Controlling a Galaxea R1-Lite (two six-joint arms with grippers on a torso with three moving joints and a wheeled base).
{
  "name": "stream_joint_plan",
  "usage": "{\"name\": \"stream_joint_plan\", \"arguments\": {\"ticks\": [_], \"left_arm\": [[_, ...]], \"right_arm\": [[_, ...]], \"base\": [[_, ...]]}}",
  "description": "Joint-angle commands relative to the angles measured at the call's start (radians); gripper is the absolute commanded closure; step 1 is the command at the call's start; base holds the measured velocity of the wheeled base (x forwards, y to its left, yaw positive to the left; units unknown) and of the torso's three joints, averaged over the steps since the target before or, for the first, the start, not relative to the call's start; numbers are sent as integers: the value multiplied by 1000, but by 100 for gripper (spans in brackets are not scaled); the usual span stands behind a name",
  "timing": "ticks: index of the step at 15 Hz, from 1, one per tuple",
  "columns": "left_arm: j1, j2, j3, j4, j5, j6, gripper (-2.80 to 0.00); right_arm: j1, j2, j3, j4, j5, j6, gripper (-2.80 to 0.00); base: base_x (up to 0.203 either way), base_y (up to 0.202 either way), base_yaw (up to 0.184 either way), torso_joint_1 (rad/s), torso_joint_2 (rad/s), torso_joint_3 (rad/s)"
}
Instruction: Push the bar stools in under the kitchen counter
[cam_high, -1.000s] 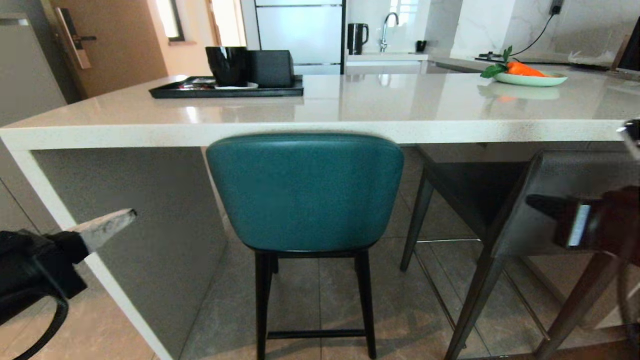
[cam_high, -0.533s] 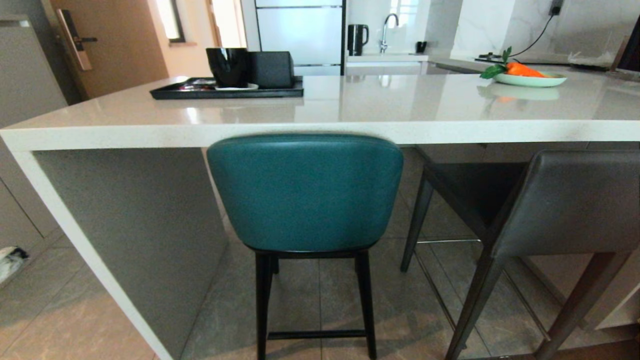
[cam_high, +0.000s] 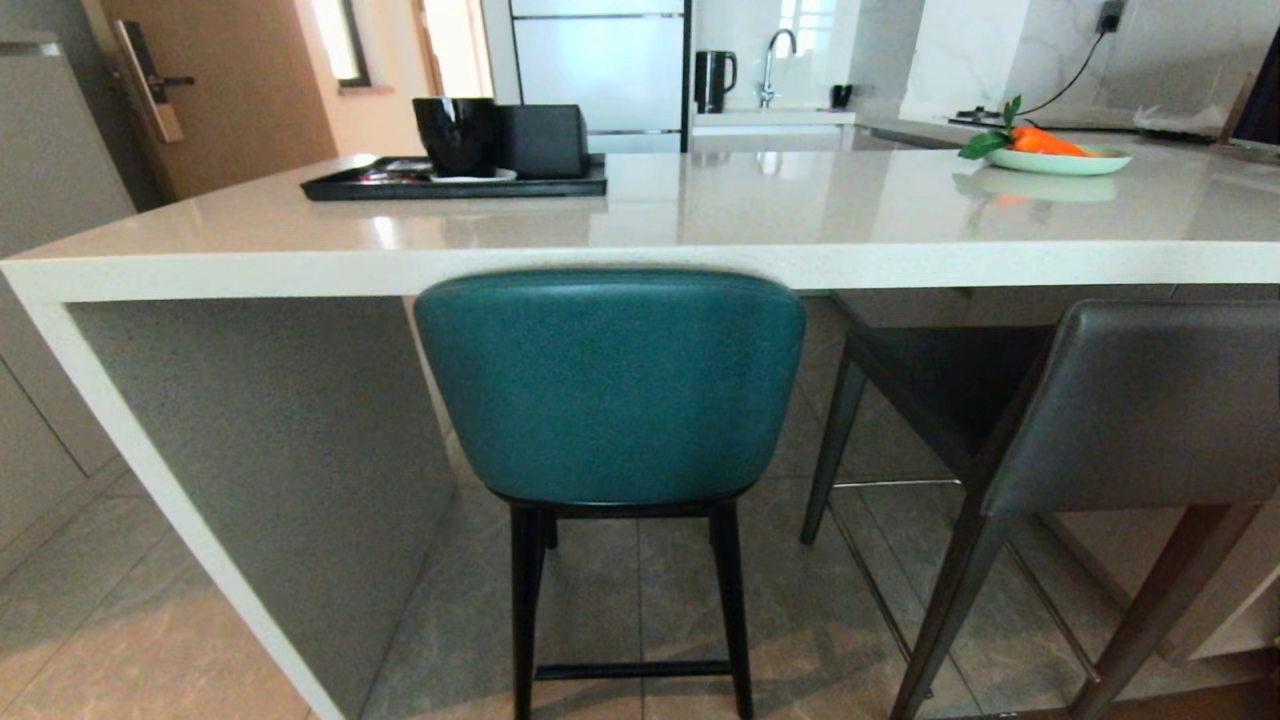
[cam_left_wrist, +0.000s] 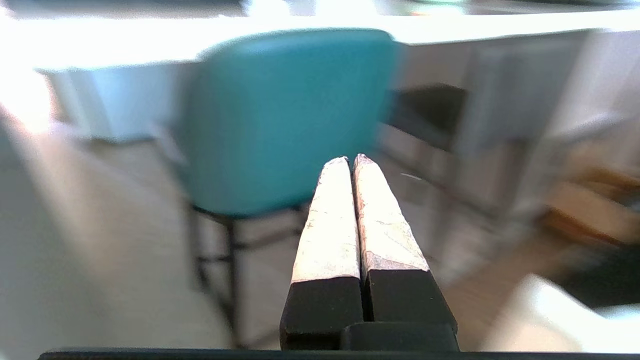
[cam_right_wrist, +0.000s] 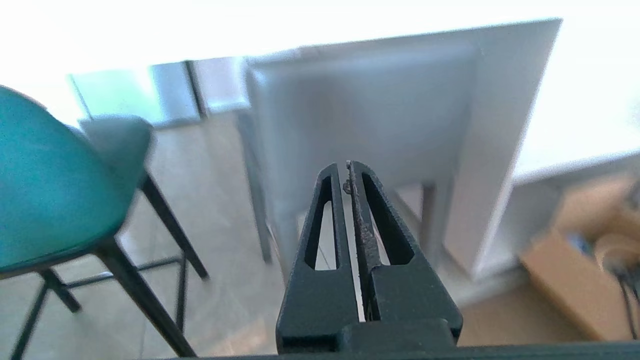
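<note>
Both claws are sitting pinched together and empty: the left gripper is facing the teal stool, the right gripper the grey stool. Both stools are standing at the counter's near edge, backs sticking out

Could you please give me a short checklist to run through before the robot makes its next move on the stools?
1. Teal stool back tucked at the kitchen counter edge: ok.
2. Grey stool pushed in: ok, seat under the counter.
3. Left claw shut, empty, off the teal stool: ok.
4. Right claw shut, empty: ok.
5. Tray and plate back from the counter's near edge: ok.
</note>
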Motion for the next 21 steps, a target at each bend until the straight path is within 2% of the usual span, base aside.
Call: {"name": "stream_joint_plan", "arguments": {"ticks": [1, 3, 5, 6, 7, 8, 11, 13, 14, 15, 16, 17, 18, 19, 21], "left_arm": [[-29, -34, -35, 52, -12, -46, 0], [-21, -80, -17, 56, -22, -45, 0], [-10, -166, 29, 69, -27, -29, 0], [-9, -213, 62, 100, -28, 14, 0], [-8, -255, 106, 154, -22, 124, 0], [-7, -272, 137, 216, 0, 200, 0], [-4, -276, 202, 233, 159, 213, 0], [-6, -276, 257, 228, 360, 208, 0], [-6, -276, 306, 207, 450, 207, 0], [-6, -276, 365, 148, 490, 206, 0], [-5, -276, 440, 38, 502, 210, 0], [-4, -277, 513, -121, 503, 220, 0], [-4, -277, 547, -244, 490, 225, 0], [-5, -278, 557, -302, 481, 224, 0], [-4, -278, 560, -201, 445, 182, 0]], "right_arm": [[-14, -36, -21, 2, 13, -3, 0], [-14, -36, -23, -1, 37, 2, 0], [-14, -36, -23, -8, 131, 4, 0], [-7, -36, -34, -9, 194, 2, 0], [26, -36, -55, -6, 215, -5, 0], [45, -31, -68, -5, 219, -23, 0], [50, -38, 13, -21, 212, -42, 0], [50, -38, 104, -79, 211, -43, 0], [50, -38, 176, -125, 221, -52, 0], [50, -38, 260, -186, 248, -85, 0], [50, -38, 356, -259, 281, -138, 0], [50, -38, 442, -343, 310, -193, 0], [50, -38, 488, -392, 333, -221, 0], [53, -37, 499, -408, 351, -234, 0], [73, -34, 398, -368, 370, -248, 0]], "base": [[0, 0, 0, 0, 0, 0], [0, 0, 0, 0, 0, 0], [0, 0, 0, 0, 0, 0], [0, 0, 0, 0, 0, 0], [0, 0, 0, 0, 0, 0], [0, 0, 0, 0, 0, 0], [0, 0, 0, 0, 0, 0], [0, 0, 0, 0, 0, 0], [0, 0, 0, 0, 0, 0], [0, 0, 0, 0, 0, 0], [0, 0, 0, 0, 0, 0], [0, 0, 0, 0, 0, 0], [0, 0, 0, 0, 0, 0], [0, 0, 0, 0, 0, 0], [0, 0, 0, 0, 0, 0]]}}
